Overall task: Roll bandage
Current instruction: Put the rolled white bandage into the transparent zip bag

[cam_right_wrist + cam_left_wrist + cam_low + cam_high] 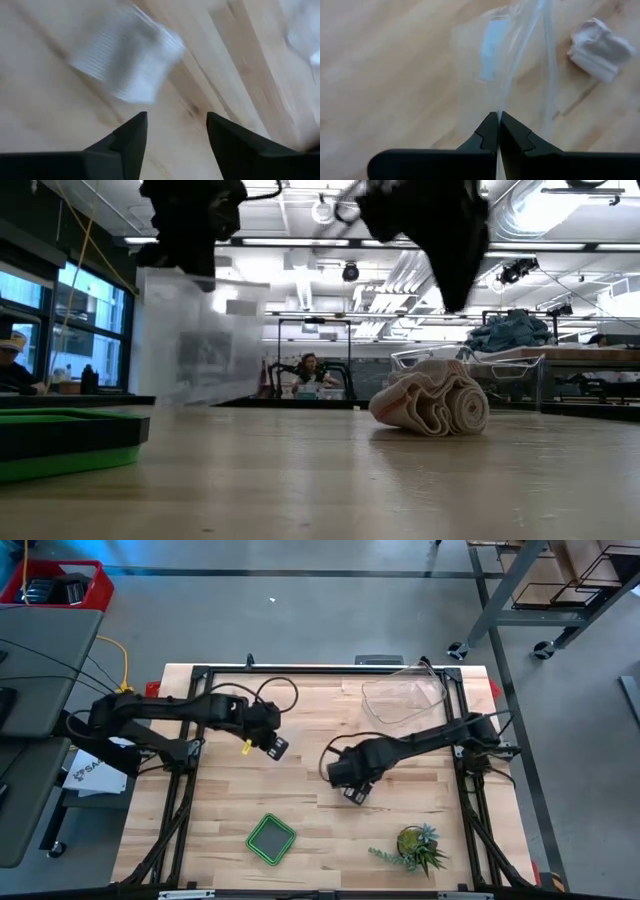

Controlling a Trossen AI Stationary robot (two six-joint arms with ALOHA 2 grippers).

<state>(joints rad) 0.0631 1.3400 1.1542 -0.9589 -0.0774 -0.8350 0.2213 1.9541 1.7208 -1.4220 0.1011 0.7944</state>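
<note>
On the counter [330, 480] lies the rolled bandage [432, 404] — rolling looks done; right gripper [176, 131] fingers spread, empty; left gripper [498, 131] fingers pinch a clear plastic bag [512, 55].

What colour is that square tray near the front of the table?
The tray is green with a darker grey-green inside, seen best in the high view.

White gauze bandage [432, 404], loosely rolled into a small rumpled bundle, lying free on the worktop [330, 480], beside the clear plastic tub [500, 370]
</note>
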